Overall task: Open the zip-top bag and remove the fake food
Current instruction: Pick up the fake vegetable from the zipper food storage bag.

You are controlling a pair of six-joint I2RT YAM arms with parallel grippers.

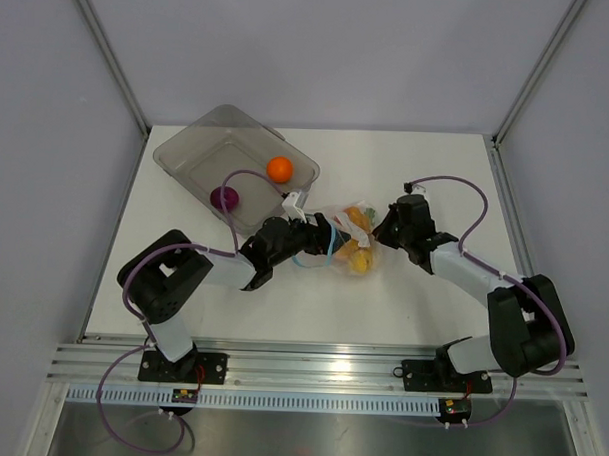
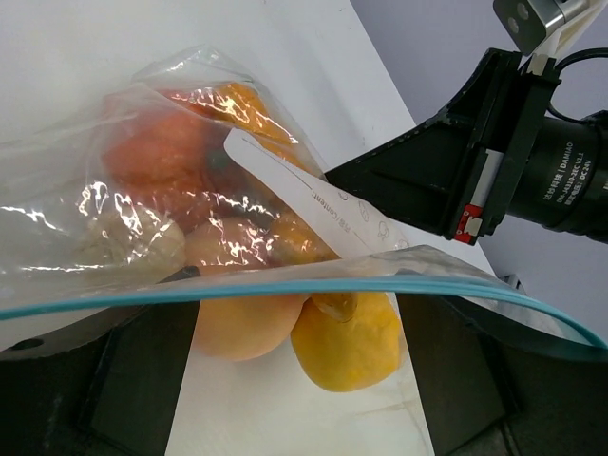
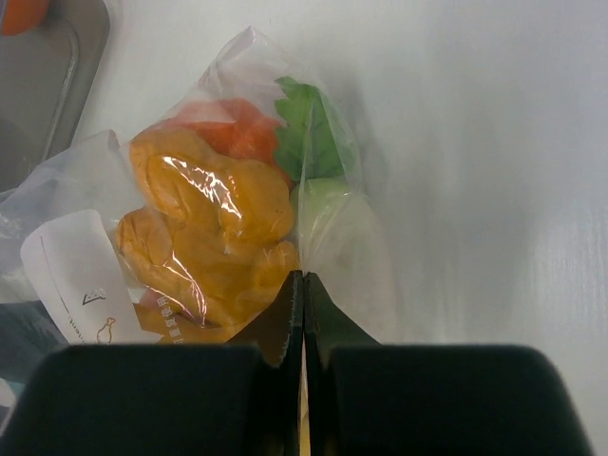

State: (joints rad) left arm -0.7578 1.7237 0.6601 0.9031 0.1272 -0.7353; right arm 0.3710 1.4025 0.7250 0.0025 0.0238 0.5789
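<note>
Right fingers (image 3: 280,328): pressed together, tips pinching the zip-top bag (image 3: 237,95) film. Left fingers (image 2: 114,380): spread wide at the bag's mouth, teal zip strip (image 2: 285,290) running across the gap. Fake food (image 2: 347,347) mostly inside the bag, which lies mid-desk (image 1: 402,301). Orange ball (image 1: 279,168) and purple piece (image 1: 223,198) sit in the grey tray (image 1: 187,149).

I see bright, even light from above in all three views. The white table (image 1: 362,310) shows only faint, soft shadows under the arms. Little white glints shine on the crinkly zip-top bag (image 2: 114,209). Up close, my right gripper (image 3: 302,281) looks dark and fuzzy at the bottom edge. The top view is sharp.
</note>
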